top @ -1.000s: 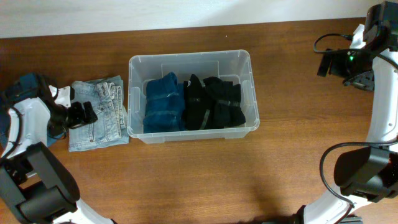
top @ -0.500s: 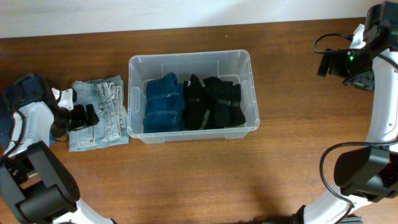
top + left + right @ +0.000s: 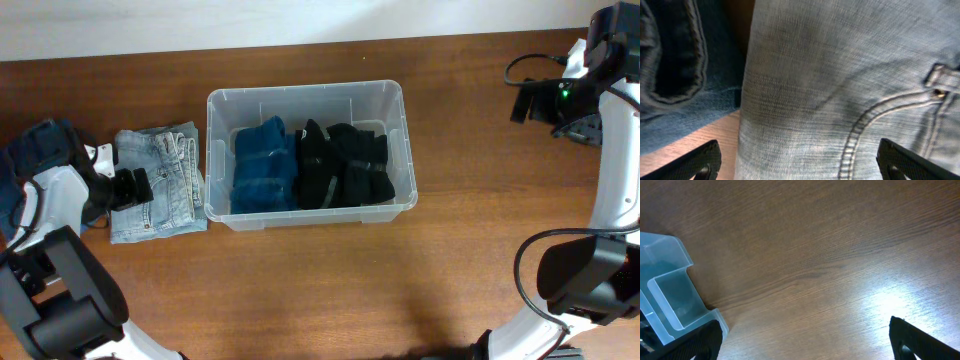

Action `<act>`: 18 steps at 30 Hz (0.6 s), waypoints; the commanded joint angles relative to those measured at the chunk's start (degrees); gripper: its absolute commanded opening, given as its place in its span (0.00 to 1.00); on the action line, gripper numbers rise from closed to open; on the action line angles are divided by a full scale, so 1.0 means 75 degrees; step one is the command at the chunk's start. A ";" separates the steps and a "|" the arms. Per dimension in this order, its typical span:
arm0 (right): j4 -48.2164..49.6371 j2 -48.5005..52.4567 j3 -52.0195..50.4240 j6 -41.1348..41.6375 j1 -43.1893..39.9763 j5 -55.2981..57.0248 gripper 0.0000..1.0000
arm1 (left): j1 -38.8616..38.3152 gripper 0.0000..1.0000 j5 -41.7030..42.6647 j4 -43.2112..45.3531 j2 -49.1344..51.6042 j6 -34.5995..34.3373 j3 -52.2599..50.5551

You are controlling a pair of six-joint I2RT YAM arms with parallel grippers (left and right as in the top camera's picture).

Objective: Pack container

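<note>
The clear plastic container (image 3: 308,97) stands mid-table and holds folded blue jeans (image 3: 263,165) on the left and black clothes (image 3: 347,165) on the right. Folded light-blue jeans (image 3: 168,180) lie on the table just left of it. My left gripper (image 3: 137,187) is open over the left edge of these light jeans (image 3: 840,90), one finger past the edge and the other over the fabric. Dark blue jeans (image 3: 670,65) lie further left (image 3: 35,145). My right gripper (image 3: 522,100) is open and empty at the far right, above bare table; the container's corner (image 3: 670,290) shows in its view.
The wooden table (image 3: 330,290) stretches in front of the container. The back wall runs along the table's far edge.
My left gripper has shifted slightly along the left edge of the light jeans, first right, then back left. The right arm has not moved.
</note>
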 commanded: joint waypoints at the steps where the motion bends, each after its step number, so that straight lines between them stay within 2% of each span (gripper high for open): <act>1: -0.0017 -0.0061 0.0041 0.0003 -0.0006 0.0067 0.99 | 0.0000 1.00 -0.0064 0.0175 -0.0114 -0.0047 -0.0300; 18: -0.0017 -0.0061 0.0041 0.0003 -0.0006 0.0067 0.99 | -0.0087 0.99 0.0277 0.1346 -0.0090 -0.0044 -0.1445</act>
